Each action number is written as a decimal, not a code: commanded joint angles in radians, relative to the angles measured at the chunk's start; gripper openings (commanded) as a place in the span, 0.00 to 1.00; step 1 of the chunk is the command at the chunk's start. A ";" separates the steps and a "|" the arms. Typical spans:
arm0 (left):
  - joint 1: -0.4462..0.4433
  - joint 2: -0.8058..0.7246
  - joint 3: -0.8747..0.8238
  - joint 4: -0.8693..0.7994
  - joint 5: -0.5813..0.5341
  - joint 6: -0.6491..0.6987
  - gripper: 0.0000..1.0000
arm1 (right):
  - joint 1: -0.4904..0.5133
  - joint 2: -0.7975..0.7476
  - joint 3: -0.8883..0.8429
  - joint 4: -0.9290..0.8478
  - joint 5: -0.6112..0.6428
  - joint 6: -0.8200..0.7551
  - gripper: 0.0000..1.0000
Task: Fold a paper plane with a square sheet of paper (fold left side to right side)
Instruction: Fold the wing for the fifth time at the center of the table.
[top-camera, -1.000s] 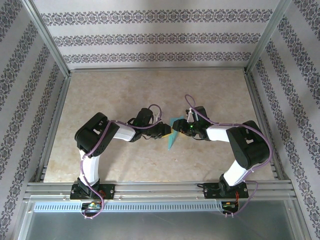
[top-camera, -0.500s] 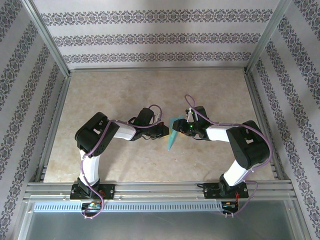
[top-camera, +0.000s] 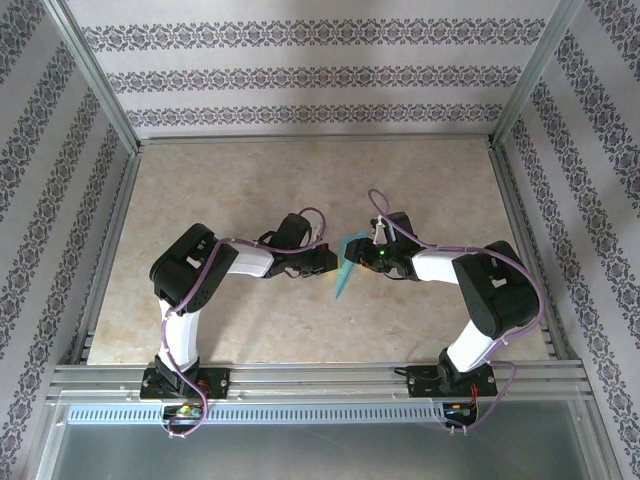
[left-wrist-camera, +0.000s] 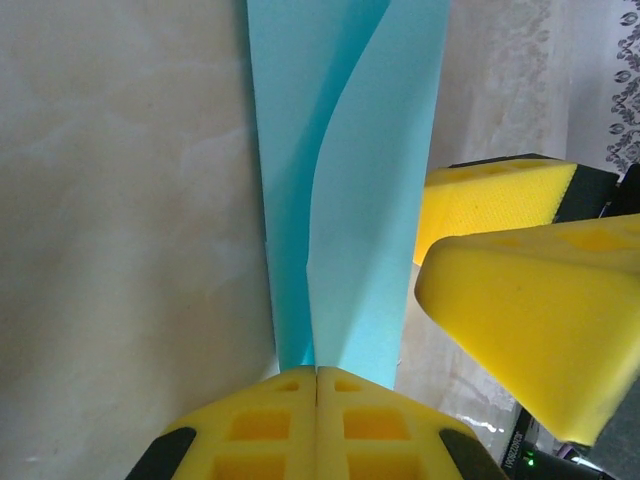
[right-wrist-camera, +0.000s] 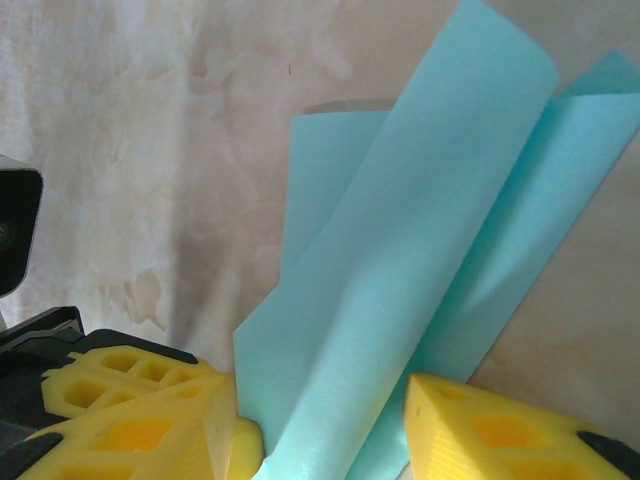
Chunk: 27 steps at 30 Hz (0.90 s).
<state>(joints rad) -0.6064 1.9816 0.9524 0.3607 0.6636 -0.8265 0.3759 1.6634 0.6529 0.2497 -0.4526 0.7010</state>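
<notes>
Left gripper (left-wrist-camera: 317, 375) is clamped shut on one end of the paper plane (left-wrist-camera: 345, 190), a cyan strip with a lengthwise crease, located mid-table (left-wrist-camera: 120, 220) between both arms. Right gripper (right-wrist-camera: 325, 400) straddles the loose flaps with its jaws partly apart and appears to grip nothing. To fold left over right cleanly, use the left pinch as the anchor. Close the right pads on the upper flap only, then draw it across until the long edges meet. Avoid twisting, because paper this thin probably buckles.
</notes>
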 joint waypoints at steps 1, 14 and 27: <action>0.011 0.018 0.027 -0.049 -0.016 0.046 0.02 | 0.018 0.047 0.002 -0.042 0.031 -0.026 0.49; 0.010 0.050 0.049 -0.082 -0.021 0.064 0.01 | 0.020 0.043 0.010 -0.049 0.028 -0.028 0.50; 0.004 0.072 0.114 -0.258 -0.091 0.115 0.00 | 0.018 -0.002 0.008 -0.058 0.032 -0.028 0.50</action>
<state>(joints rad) -0.6071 2.0052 1.0428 0.1936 0.6567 -0.7620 0.3779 1.6596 0.6594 0.2340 -0.4488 0.7002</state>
